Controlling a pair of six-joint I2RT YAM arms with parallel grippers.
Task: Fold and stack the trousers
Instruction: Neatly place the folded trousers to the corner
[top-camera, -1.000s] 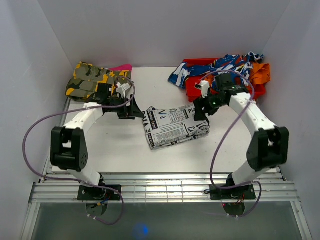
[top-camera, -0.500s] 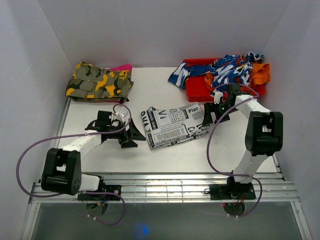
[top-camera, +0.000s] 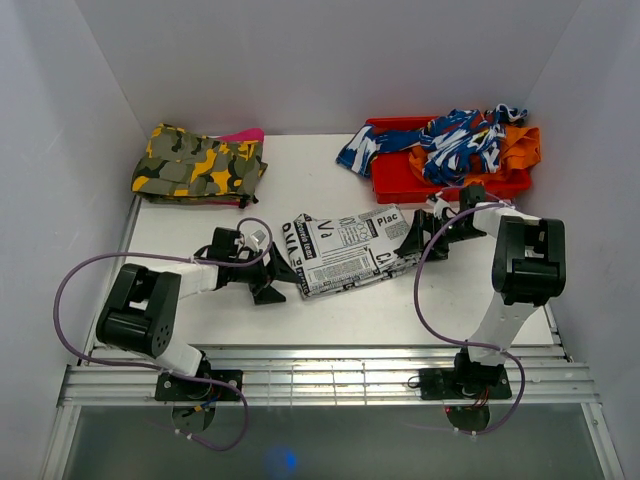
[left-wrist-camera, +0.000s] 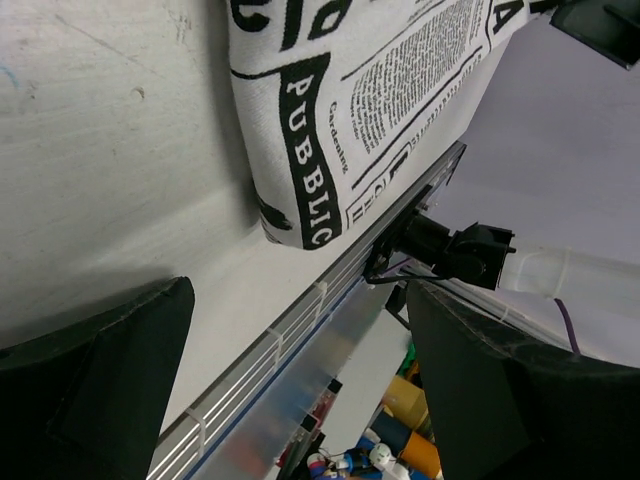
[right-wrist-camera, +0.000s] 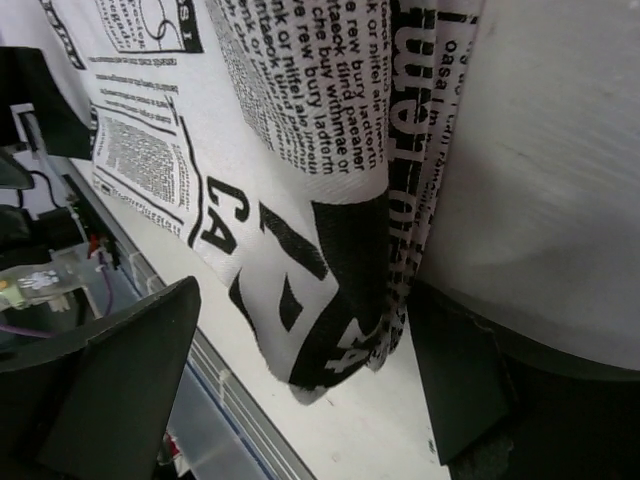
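Trousers (top-camera: 350, 252) folded; left pincer (top-camera: 281, 282), right pincer (top-camera: 412, 243) now lower at ends, both spread wide

Left claw (top-camera: 278, 284) and right claw (top-camera: 412, 247) dropped beside the trousers (top-camera: 345, 252), perhaps touching.

Spare clothes around a red tray (top-camera: 397, 187)

A blue-and-white garment (top-camera: 455, 135) lies heaped in the tray, one end spilling over the tray's left rim onto the white table (top-camera: 300, 170). An orange garment (top-camera: 520, 148) is bunched at the tray's right end. Well left of the tray lies a folded camouflage garment (top-camera: 195, 165), with pink cloth (top-camera: 243, 134) showing at its tray-side corner.
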